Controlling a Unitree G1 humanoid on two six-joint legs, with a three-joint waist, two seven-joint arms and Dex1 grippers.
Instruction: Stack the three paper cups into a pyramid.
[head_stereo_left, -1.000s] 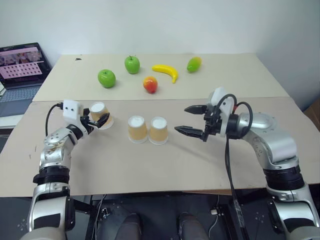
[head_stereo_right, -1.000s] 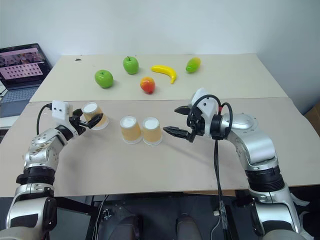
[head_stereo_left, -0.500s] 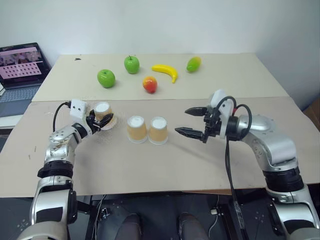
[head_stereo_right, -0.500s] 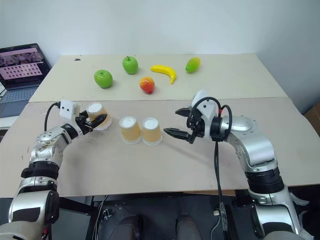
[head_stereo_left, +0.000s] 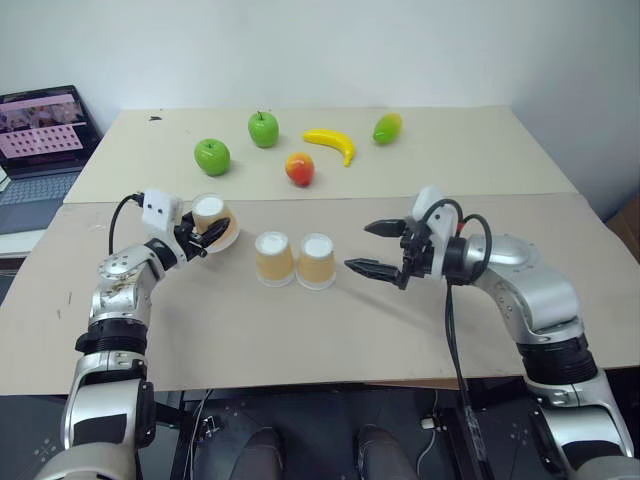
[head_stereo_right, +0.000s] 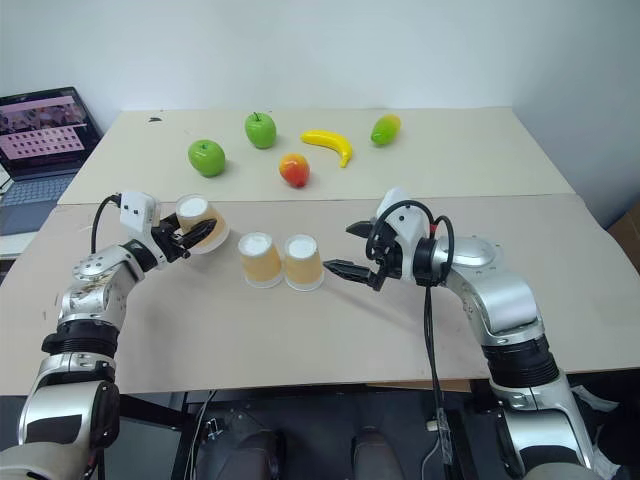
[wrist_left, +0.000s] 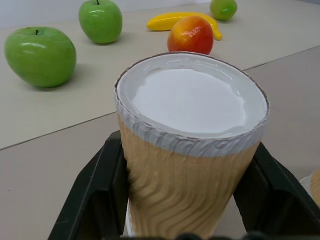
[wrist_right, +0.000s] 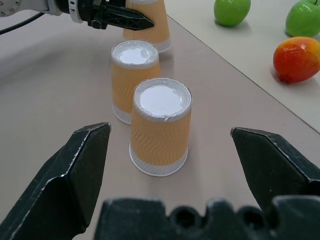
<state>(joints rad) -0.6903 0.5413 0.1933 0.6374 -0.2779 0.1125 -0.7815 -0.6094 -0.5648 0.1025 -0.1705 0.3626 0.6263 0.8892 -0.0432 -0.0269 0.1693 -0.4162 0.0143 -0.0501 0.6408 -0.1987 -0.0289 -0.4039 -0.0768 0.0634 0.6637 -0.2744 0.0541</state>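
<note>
Base pair of cups (head_stereo_left: 296, 259) stands touching, inverted, mid-tabletop (head_stereo_left: 300, 330). Left gripper (head_stereo_left: 208, 236) fingers clenched on third cup (head_stereo_left: 214, 221), left of the pair. Right gripper (head_stereo_left: 378, 250) fingers spread, empty. Top placement remains.

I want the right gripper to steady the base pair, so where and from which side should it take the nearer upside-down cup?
Grip the nearer cup across its tan side wall, about mid-height, coming level from its open right side. The right gripper already faces it with jaws open. The cup tapers upward and the second cup stands close on its left, probably blocking that side.
</note>
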